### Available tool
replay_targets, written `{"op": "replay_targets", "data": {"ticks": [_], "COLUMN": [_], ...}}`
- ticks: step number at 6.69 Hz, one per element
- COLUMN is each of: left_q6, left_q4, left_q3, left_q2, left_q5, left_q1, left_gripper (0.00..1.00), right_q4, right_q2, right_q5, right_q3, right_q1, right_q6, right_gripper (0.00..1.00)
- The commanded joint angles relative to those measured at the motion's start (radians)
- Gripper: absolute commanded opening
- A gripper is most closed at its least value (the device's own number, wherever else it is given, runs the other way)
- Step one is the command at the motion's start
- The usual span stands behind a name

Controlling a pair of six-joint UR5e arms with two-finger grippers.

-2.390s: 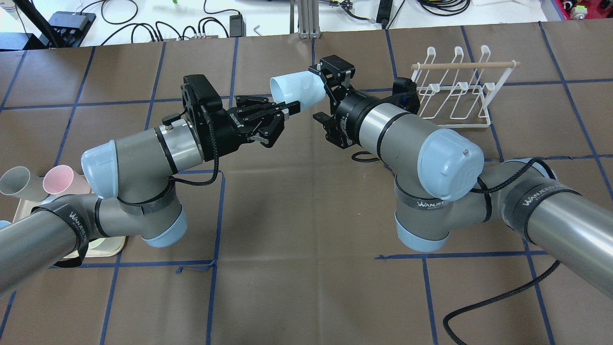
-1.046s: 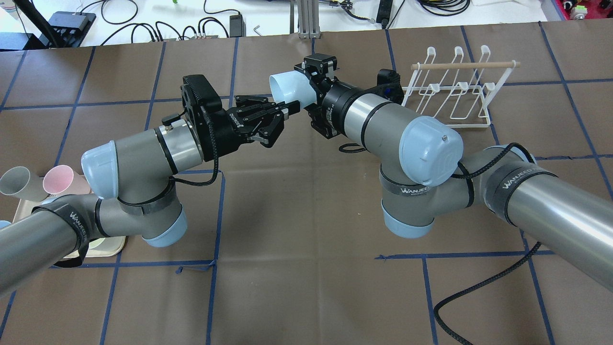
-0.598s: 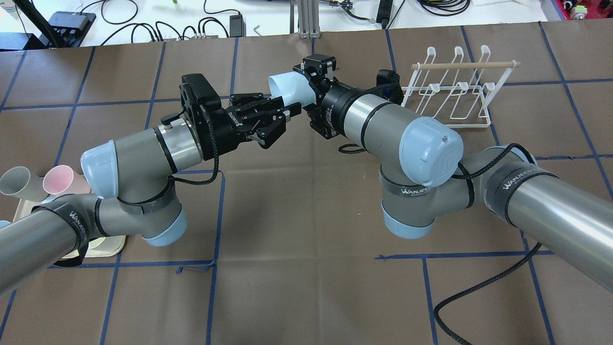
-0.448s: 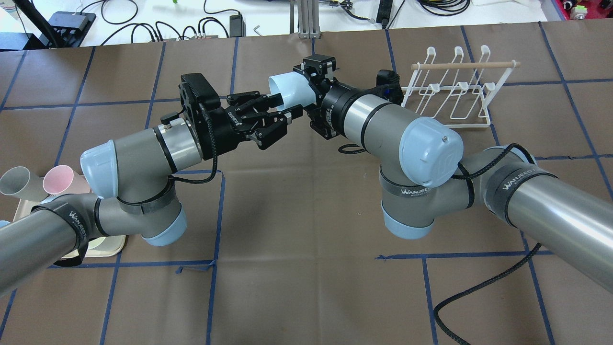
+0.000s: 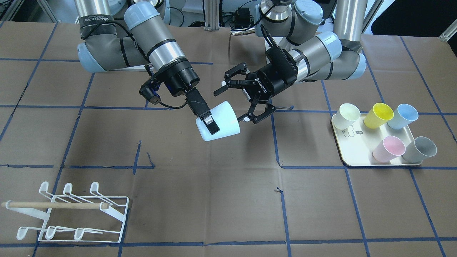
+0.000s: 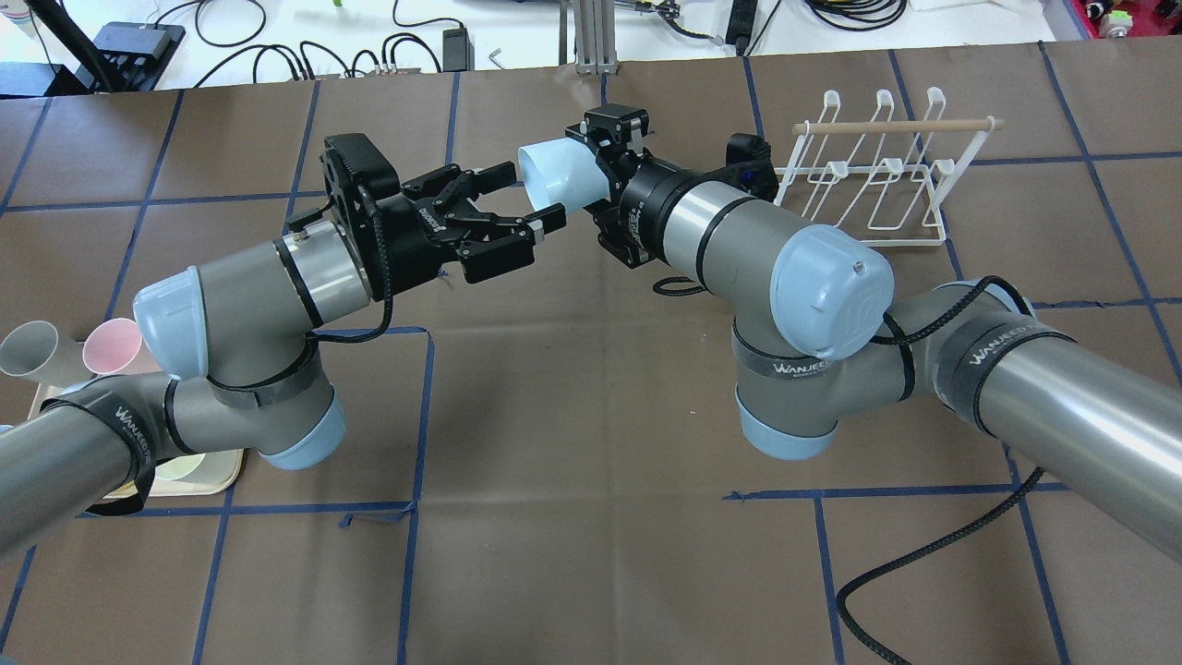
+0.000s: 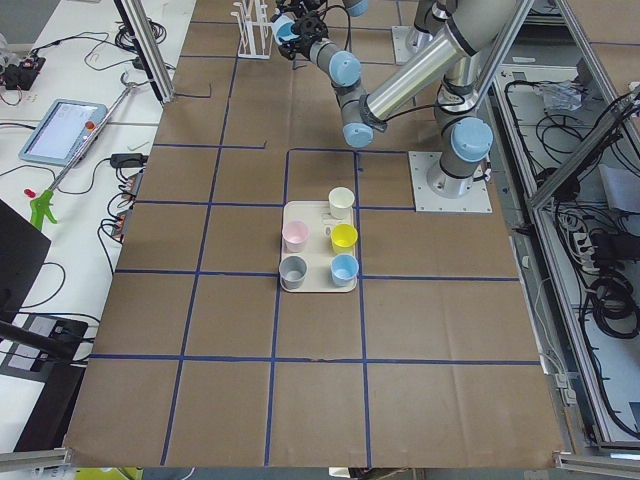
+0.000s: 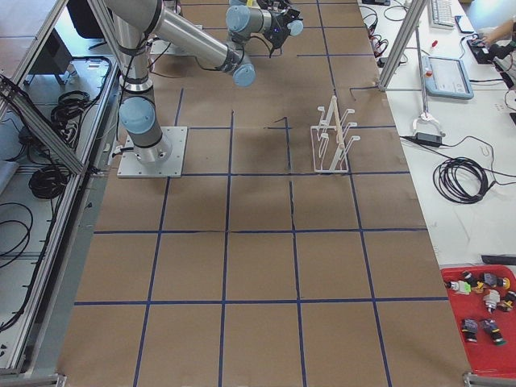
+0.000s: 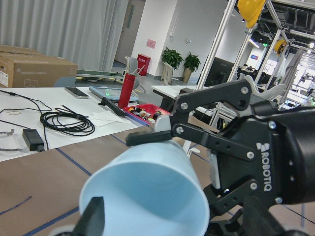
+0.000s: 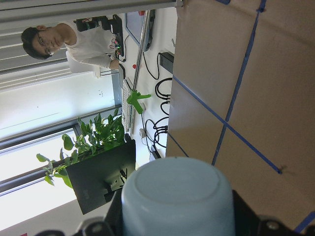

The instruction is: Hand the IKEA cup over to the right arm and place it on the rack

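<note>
While right fingers clamp the cup and left fingers gape empty near its rim, I'd back those straight off before swinging toward the rack.

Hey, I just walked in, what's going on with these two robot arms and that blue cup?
It's a hand-over in mid-air. The right gripper is shut on the pale blue cup, holding it near its base above the table. The left gripper is open, its fingers spread either side of the cup's mouth. The cup is not yet on the white rack at the robot's right. Five other cups sit on a cream tray.
</note>
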Motion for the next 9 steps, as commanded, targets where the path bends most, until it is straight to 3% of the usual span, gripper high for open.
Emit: {"op": "replay_targets", "data": {"ticks": [1,2,4,5,6,7,9], "left_q6": [-0.02,-0.029,-0.1,-0.101,-0.101,-0.101,-0.104], "left_q4": [-0.001,-0.016,-0.153,-0.265,-0.427,-0.679,-1.276], "left_q3": [-0.012,0.003,0.085,0.124,0.158,0.235,0.494], "left_q2": [0.011,0.002,0.014,0.03,0.076,0.148,0.198], "left_q5": [-0.065,-0.048,0.21,0.31,0.422,0.576,0.799], "left_q1": [0.149,0.173,0.161,0.15,0.109,0.057,-0.021], "left_gripper": [0.99,0.99,0.99,0.99,0.99,0.99,0.99], "right_q4": [0.002,0.0,-0.004,-0.006,-0.004,-0.007,-0.009], "right_q2": [0.008,0.007,0.005,0.013,0.027,0.045,0.108], "right_q5": [-0.006,-0.009,-0.023,-0.108,-0.174,-0.207,-0.25], "right_q3": [-0.031,-0.039,-0.053,-0.062,-0.07,-0.077,-0.119], "right_q1": [-0.022,-0.073,-0.162,-0.206,-0.232,-0.249,-0.286], "right_q6": [-0.009,-0.082,-0.411,-0.614,-0.814,-1.031,-1.214], "right_gripper": [0.25,0.22,0.1,0.09,0.09,0.09,0.07]}}
